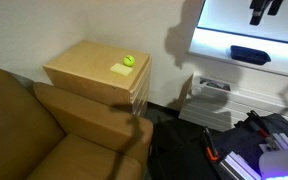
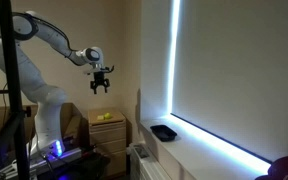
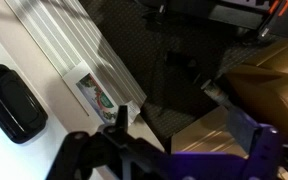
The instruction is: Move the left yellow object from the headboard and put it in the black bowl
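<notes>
Hand: my black two-fingered gripper (image 2: 101,84) hangs high in the upper middle of an exterior view. Its fingers are spread apart with nothing between them.
Yellow piece: the small, flat pale-yellow square pad (image 1: 121,69) lies on top of the large light-tan wooden chest of drawers (image 1: 84,68), left of centre. It sits just beside a round yellow-green ball (image 1: 129,60).
Bowl: the shallow black oval bowl (image 1: 249,53) sits on the white ledge (image 1: 209,45) at upper right. I see nothing in it at the left edge of my wrist view (image 3: 12,102).
Done: nothing yet, I judge, since the pad is untouched.
Left: reach the pad, grip it, carry it across and release it into the bowl.
</notes>
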You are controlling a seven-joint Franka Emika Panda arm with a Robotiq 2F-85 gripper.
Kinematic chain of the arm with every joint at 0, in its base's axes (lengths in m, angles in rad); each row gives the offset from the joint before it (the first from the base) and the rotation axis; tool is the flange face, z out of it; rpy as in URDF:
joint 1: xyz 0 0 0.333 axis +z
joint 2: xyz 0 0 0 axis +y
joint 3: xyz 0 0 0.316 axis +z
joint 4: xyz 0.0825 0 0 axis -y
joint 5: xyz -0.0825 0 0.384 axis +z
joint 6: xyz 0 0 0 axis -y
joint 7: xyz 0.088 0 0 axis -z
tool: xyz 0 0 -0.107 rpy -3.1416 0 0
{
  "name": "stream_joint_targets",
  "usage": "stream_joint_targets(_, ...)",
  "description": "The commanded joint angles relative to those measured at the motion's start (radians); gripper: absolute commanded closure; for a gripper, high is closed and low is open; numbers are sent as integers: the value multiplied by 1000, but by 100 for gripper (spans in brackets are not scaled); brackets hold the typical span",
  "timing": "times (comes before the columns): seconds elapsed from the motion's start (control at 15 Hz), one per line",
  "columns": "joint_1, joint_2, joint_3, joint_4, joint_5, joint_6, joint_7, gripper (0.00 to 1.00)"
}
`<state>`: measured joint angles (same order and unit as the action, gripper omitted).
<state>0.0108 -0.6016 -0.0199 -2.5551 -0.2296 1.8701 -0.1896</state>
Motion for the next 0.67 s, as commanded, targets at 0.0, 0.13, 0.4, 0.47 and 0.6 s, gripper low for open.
stream_joint_targets(0.0,4,0,-3,2,-1,-2,2,0)
stream_joint_targets(0.13,77,162,10,39,48,114,-54,0)
stream_joint_targets(0.4,160,349,85,141,27,300,-91,0)
stream_joint_targets(0.47,170,406,103,184,11,355,-97,0)
stream_joint_targets(0.6,192,514,124,271,33,472,-132,0)
